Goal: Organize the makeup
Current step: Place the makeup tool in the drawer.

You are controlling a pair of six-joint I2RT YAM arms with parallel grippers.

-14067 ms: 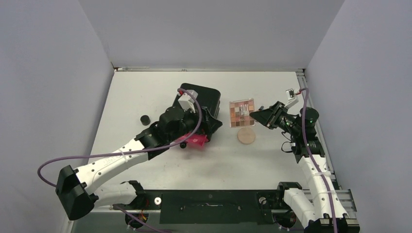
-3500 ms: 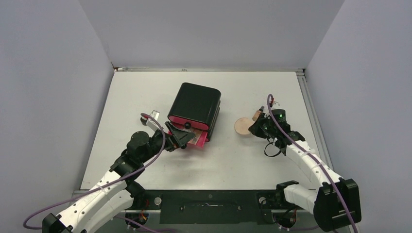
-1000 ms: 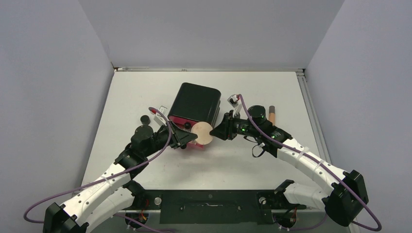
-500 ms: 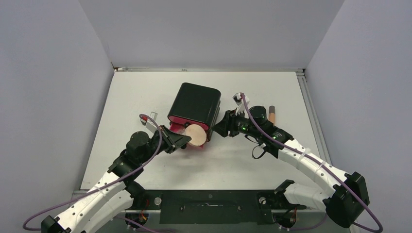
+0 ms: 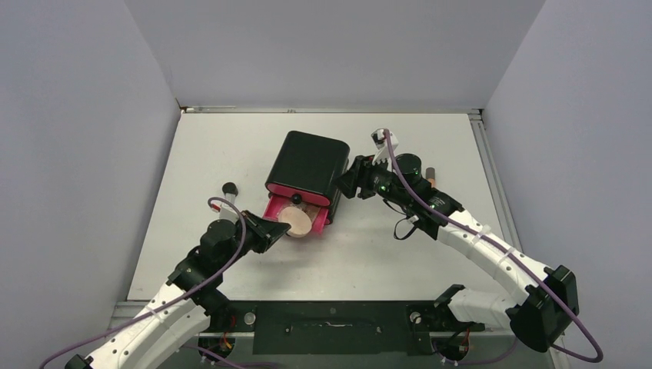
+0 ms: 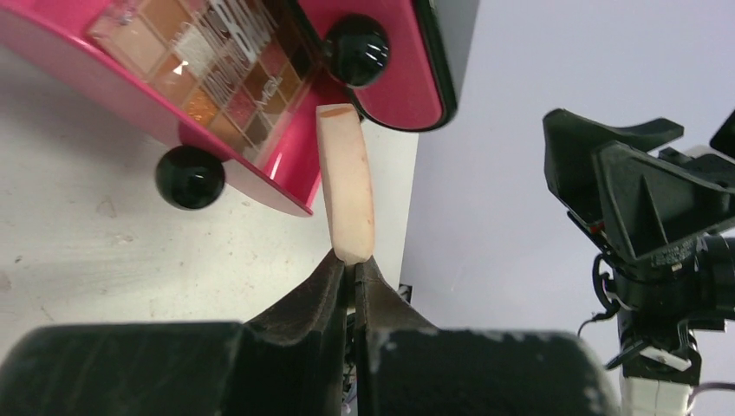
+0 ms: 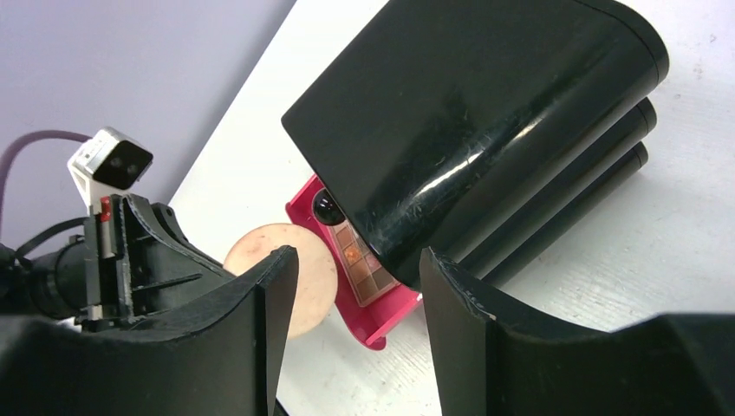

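One white table (image 5: 231, 138) carries everything you see. Near its middle stands the black cabinet (image 5: 307, 161), with its lower pink drawer (image 5: 271, 209) pulled open toward the arms.

Your left gripper (image 5: 271, 228) reaches in from the near left. Its fingers (image 6: 334, 282) are closed tight on the near rim of the round peach disc (image 5: 297, 221), holding it over the open drawer. You cannot tell whether the disc's far edge touches the drawer.

Your right gripper (image 5: 344, 184) sits just beside the cabinet's right side. Its fingers (image 7: 277, 286) are spread apart with nothing between them.

Inside the drawer the square eyeshadow palette (image 6: 208, 69) lies flat, partly under the cabinet body, with the disc just beside it.

A small black round jar (image 5: 229, 187) stands on the table left of the cabinet, apart from it. A tan tube (image 5: 430, 171) lies to the right, mostly hidden behind the right arm.
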